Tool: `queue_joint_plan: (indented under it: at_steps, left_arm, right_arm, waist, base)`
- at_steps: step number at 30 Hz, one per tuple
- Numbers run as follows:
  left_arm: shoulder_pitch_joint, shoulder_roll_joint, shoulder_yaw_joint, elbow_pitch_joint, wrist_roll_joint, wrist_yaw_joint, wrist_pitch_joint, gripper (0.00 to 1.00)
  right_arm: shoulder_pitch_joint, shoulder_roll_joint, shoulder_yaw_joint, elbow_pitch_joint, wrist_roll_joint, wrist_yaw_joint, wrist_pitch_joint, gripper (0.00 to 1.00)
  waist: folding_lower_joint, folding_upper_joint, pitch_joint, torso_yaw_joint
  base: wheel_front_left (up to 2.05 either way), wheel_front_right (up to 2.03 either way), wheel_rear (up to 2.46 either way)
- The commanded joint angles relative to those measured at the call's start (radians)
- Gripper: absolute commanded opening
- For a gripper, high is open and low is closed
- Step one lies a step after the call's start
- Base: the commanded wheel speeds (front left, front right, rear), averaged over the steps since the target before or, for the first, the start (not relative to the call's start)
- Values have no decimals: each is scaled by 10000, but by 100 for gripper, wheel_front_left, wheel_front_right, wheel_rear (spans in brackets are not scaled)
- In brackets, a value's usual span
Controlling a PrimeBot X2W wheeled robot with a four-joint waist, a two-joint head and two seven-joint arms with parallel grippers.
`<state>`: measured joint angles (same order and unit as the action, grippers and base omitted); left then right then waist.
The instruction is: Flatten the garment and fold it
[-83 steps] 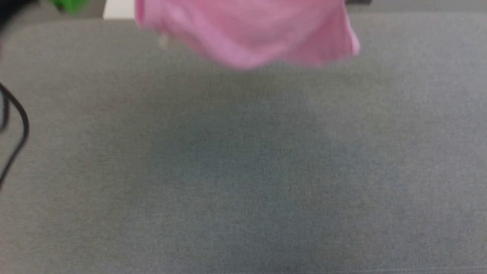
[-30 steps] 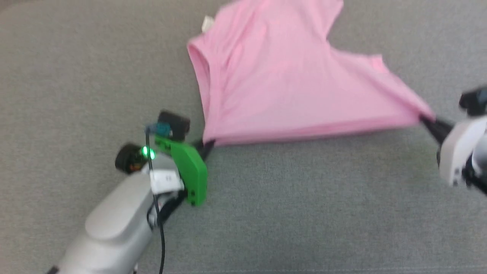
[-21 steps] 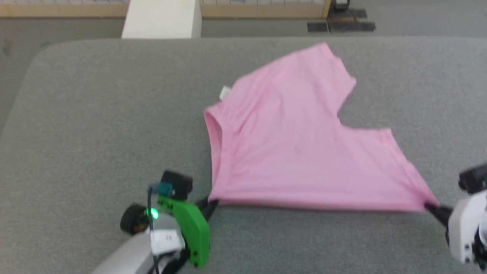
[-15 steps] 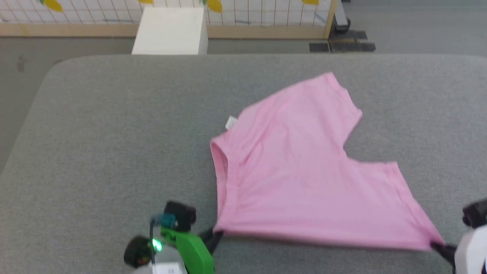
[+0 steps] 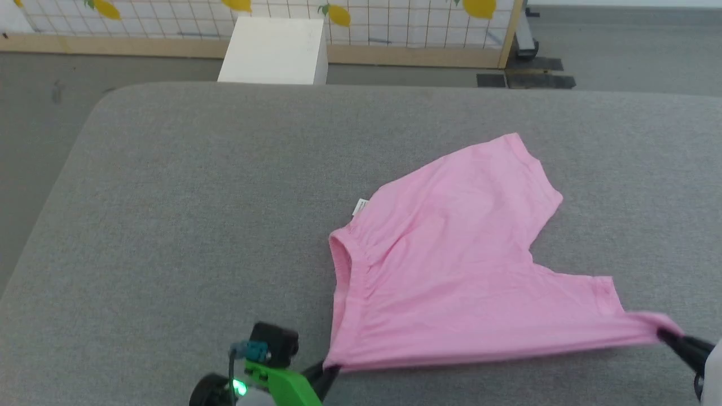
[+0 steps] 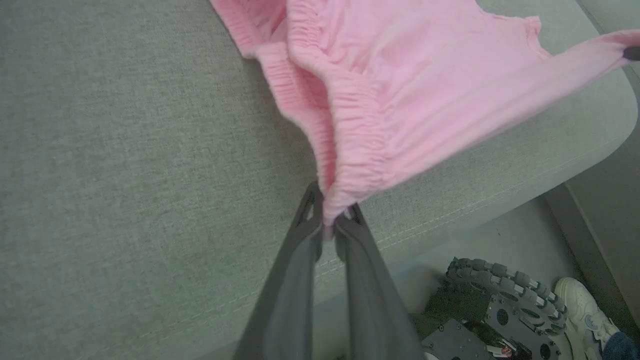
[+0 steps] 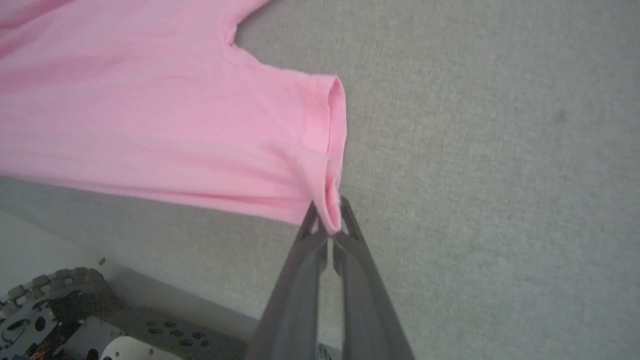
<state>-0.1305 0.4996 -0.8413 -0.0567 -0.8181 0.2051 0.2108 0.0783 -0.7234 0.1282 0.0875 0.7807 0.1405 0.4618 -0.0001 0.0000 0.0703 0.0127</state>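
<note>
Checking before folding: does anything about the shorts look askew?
Yes. The pink shorts lie skewed: their near edge is pulled taut between the left gripper at the waistband corner and the right gripper at a leg hem.

The garment (image 5: 451,265) is plain light pink with a white tag (image 5: 359,207) — the padded surface (image 5: 169,225) grey, the fingers (image 6: 290,300) dark grey.

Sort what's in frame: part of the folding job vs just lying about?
Job: pink shorts; grey fabric-covered table; left jaws, shut on the waistband corner; right jaws, shut on a leg hem corner.
Lying about: white box; lemon-print screen; a person's white shoe.
</note>
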Motion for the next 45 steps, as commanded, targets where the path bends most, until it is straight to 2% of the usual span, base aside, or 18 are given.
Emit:
queue_joint_plan:
  at_steps: [1, 10, 11, 15, 22, 26, 32, 42, 43, 44, 45]
  left_arm:
    - [-403, 93, 172, -16, 194, 78, 57, 0]
    - [-2053, -287, 305, -377, 381, -160, 584, 0]
    - [-2551, -465, 282, -404, 343, -330, 815, 0]
    - [-3254, -634, 160, -284, 354, -659, 1189, 0]
    - [-4583, -982, 206, 171, 387, -1124, 1562, 0]
    - [-5228, -1226, 349, 457, 303, -1289, 1641, 0]
    - [-5825, -1530, 677, 900, 115, -1234, 1626, 0]
    - [-6109, -1919, 664, 1503, 13, -1336, 1465, 0]
    - [-6091, -1933, 653, 1542, -1, -1350, 1449, 0]
    - [-6062, -1943, 637, 1591, -4, -1373, 1404, 78]
    - [-6035, -1953, 645, 1620, -5, -1370, 1349, 100]
  right_arm:
    - [-267, -22, -251, -188, -137, -98, 76, 0]
    - [-2098, 162, -1007, -1235, -391, -98, 815, 0]
    - [-3135, 250, -970, -1234, -684, -98, 1306, 0]
    - [-4624, 332, -607, -769, -1291, -98, 1940, 0]
    - [-7181, 560, 57, 665, -2120, -98, 2378, 0]
    - [-8381, 676, 464, 1739, -2718, -98, 2186, 0]
    - [-9504, 771, 1177, 2996, -3328, -98, 1620, 0]
    - [-10320, 907, 1953, 4769, -3552, -98, 597, 0]
    - [-10352, 961, 1980, 4863, -3472, -98, 449, 7]
    - [-10376, 1036, 2027, 5003, -3357, -98, 275, 99]
    - [-10387, 1065, 2069, 5084, -3306, -98, 167, 100]
  waist:
    - [1, 0, 305, 235]
    - [1, 0, 1604, 912]
    - [1, 0, 2136, 1165]
    - [1, 0, 2812, 1462]
    - [1, 0, 3847, 1882]
    - [1, 0, 4282, 2059]
    - [1, 0, 4751, 2261]
    - [1, 0, 4846, 2320]
    - [1, 0, 4798, 2299]
    - [1, 0, 4707, 2265]
    - [1, 0, 4642, 2242]
  base:
    - [0, 0, 0]
    - [0, 0, 0]
    - [0, 0, 0]
    - [0, 0, 0]
    - [0, 0, 0]
    - [0, 0, 0]
    - [0, 0, 0]
    - [0, 0, 0]
    - [0, 0, 0]
    - [0, 0, 0]
    - [0, 0, 0]
